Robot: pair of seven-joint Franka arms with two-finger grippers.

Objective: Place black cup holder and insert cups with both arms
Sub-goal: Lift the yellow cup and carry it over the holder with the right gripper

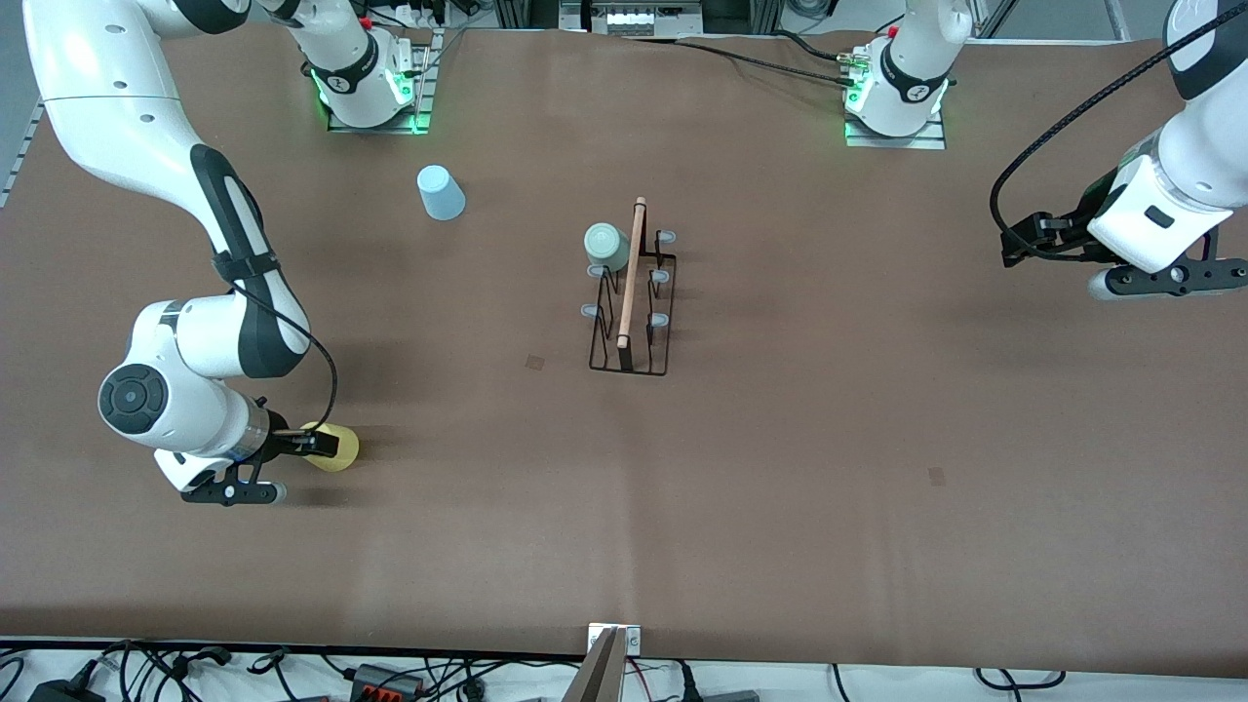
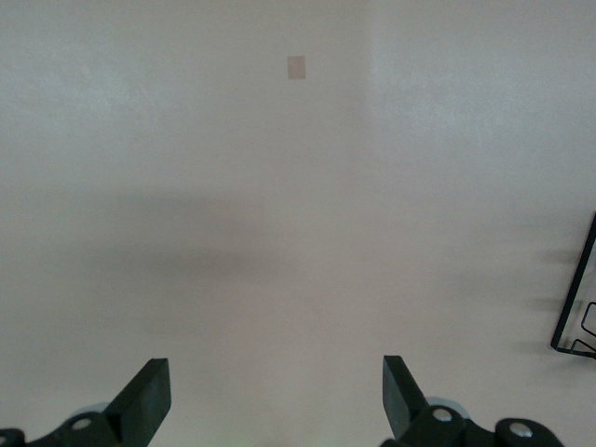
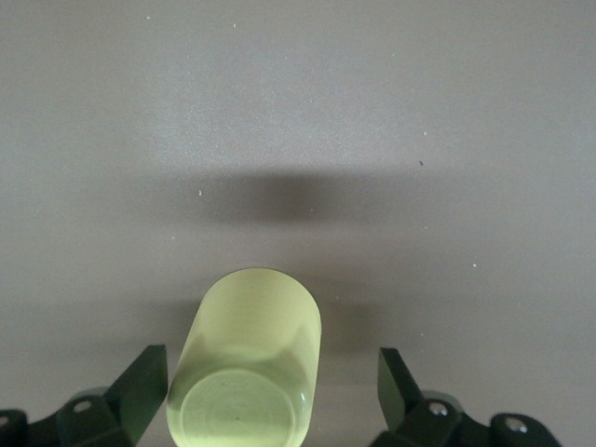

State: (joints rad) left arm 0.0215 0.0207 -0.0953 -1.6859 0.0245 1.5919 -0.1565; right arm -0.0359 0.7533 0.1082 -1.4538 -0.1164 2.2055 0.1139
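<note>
Right claw (image 3: 270, 396) wide open, straddling the yellow cup (image 3: 247, 368) on the desk (image 1: 780, 487); cup sits between my fingers, untouched, closer to 1 finger. Black cup holder (image 1: 632, 292) lies mid-desk, toward my left arm. Left claw (image 2: 277, 396) open, empty, waiting.

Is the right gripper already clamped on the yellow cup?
No: in the right wrist view the right gripper has its fingers spread wide, with the yellow cup between them and a clear gap showing on the right side.
</note>
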